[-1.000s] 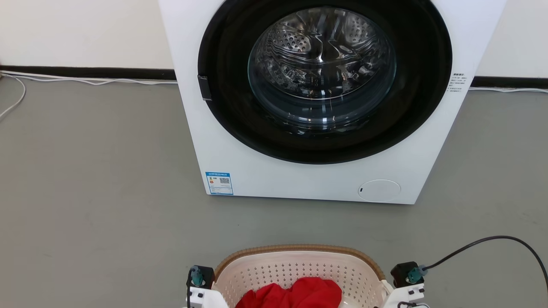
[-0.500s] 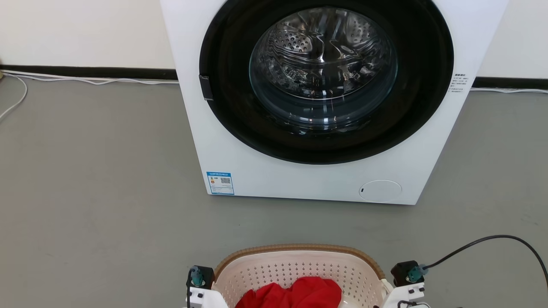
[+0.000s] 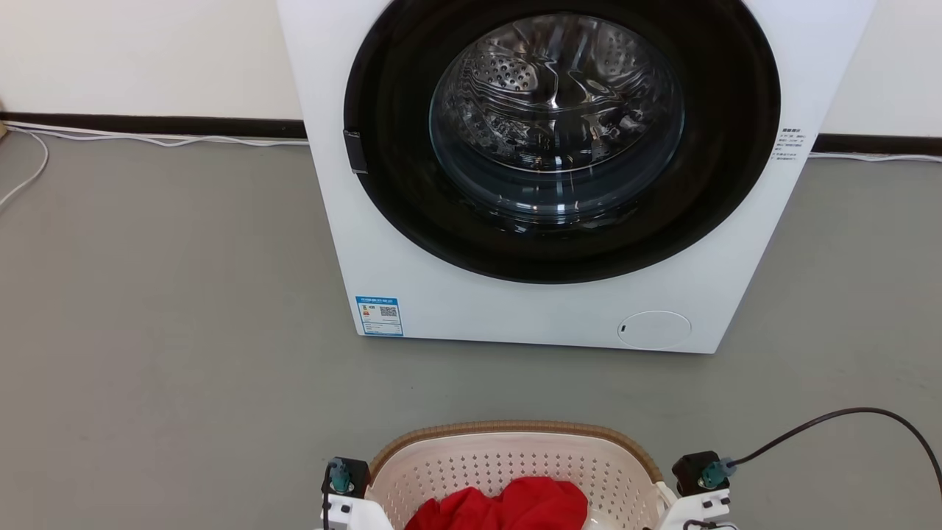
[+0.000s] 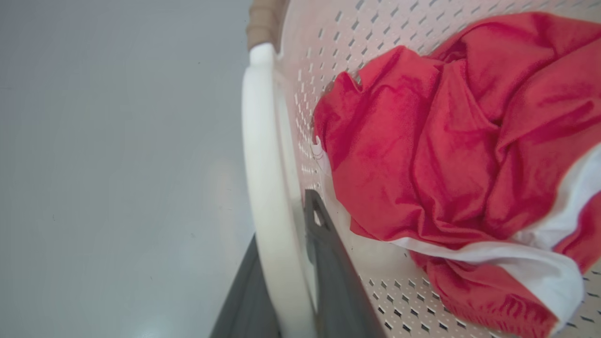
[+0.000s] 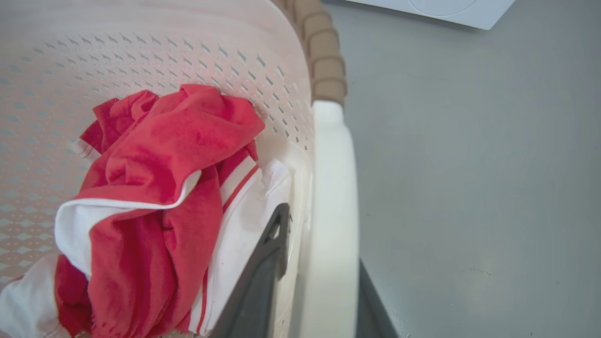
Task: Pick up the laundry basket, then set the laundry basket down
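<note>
**Basket clamped by both handles, camera nudged a bit**

Nothing much has moved in the last second except the camera. The whole head view has slid a touch, so the washing machine [image 3: 441, 294] sits slightly further right and lower in frame. The laundry basket [image 3: 515, 460] and both wrists keep the same spot at the bottom edge.

The basket is right in front of the robot, centred between the two arms. There's a strip of grey floor [image 3: 162, 294] between it and the washer, and its brown woven rim [image 3: 515, 427] faces the machine. A crumpled red and white garment [image 4: 422, 141] lies inside. Can't tell if the basket is resting on the floor or already a bit off it.

The left fingers [image 4: 328, 263] are closed down narrow on the left handle [image 4: 263, 164]. One dark finger is inside the basket against the perforated wall and the other is on the outside, with the white loop pinched between them.

It's the same on the other side. The right fingers [image 5: 258, 277] are clamped on the right handle [image 5: 331, 188], a little wider than the left pair. The inner finger sits just beside the white edge of the garment and the outer one is over the floor.

A black cable [image 3: 846, 416] loops off the right wrist over the floor.
</note>
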`<state>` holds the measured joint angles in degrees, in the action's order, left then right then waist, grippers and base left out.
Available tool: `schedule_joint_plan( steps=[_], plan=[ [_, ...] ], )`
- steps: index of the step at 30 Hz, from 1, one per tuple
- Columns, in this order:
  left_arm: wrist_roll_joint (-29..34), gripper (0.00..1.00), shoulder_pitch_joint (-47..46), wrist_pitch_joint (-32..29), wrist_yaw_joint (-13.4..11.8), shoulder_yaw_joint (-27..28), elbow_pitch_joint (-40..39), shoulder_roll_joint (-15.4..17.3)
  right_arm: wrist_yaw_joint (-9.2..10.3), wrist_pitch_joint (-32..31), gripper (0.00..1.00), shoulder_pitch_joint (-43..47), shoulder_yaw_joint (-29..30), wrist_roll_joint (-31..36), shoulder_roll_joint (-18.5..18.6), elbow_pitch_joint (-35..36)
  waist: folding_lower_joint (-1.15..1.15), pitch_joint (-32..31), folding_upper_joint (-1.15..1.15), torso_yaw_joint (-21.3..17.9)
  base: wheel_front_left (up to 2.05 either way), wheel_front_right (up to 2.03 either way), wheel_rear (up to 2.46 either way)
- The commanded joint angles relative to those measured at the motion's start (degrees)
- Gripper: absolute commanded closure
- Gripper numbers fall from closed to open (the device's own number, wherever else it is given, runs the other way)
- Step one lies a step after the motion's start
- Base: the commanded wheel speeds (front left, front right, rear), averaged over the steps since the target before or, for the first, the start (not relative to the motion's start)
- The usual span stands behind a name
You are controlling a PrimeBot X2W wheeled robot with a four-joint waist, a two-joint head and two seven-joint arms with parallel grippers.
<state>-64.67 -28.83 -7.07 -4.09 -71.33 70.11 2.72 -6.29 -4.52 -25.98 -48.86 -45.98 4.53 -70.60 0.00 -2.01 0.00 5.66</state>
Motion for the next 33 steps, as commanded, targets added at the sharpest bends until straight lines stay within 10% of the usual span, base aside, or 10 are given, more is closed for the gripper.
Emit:
schedule_joint_plan(
  steps=[1,33],
  plan=[
    [0.07,1.00,-3.02,0.29,0.12,0.20,-0.34,0.16,-1.20,1.39,1.00,-2.04,-1.61,-0.12,-1.65,1.53,0.00,-0.02,0.00,-0.05,0.00,0.00,0.00],
    [-0.17,1.00,-3.61,0.52,0.41,-0.47,0.46,0.16,-1.20,3.00,1.00,-2.26,-4.52,-3.20,-1.65,1.28,0.00,0.72,0.00,0.76,0.00,0.00,0.00]
  ],
)
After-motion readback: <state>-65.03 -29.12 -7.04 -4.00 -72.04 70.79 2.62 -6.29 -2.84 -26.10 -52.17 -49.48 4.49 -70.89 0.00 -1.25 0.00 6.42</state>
